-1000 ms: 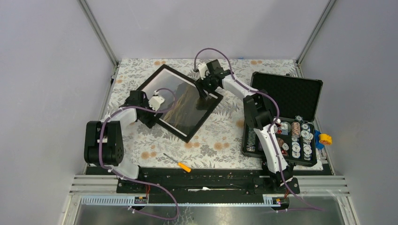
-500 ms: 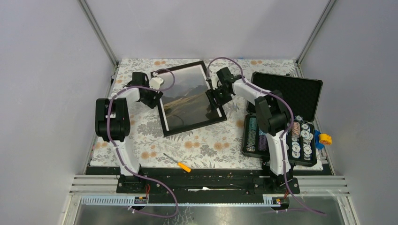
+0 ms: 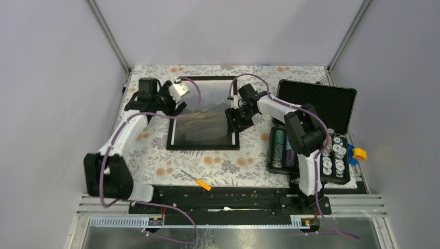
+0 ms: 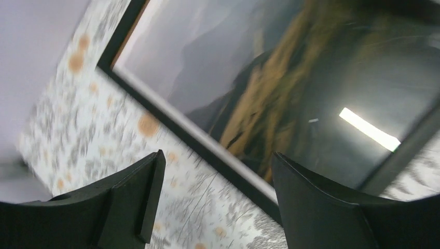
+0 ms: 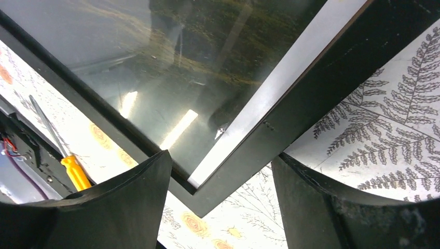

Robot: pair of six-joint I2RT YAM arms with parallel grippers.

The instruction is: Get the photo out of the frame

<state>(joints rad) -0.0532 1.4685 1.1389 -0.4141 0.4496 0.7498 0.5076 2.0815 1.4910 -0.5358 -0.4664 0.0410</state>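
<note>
Frame (image 3: 202, 148) glass-up, photo (image 3: 205, 111) inside. My left pincer (image 4: 217, 161) and right pincer (image 5: 222, 158) both spread over opposite edges; I'd grip evenly, flip without twisting.

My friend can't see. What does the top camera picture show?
A black picture frame lies glass-up on a flowery table, the mountain photo inside it. The left gripper is open at its left edge, the right gripper open at its right edge. An open case of poker chips sits on the right; a screwdriver lies near the front.
</note>
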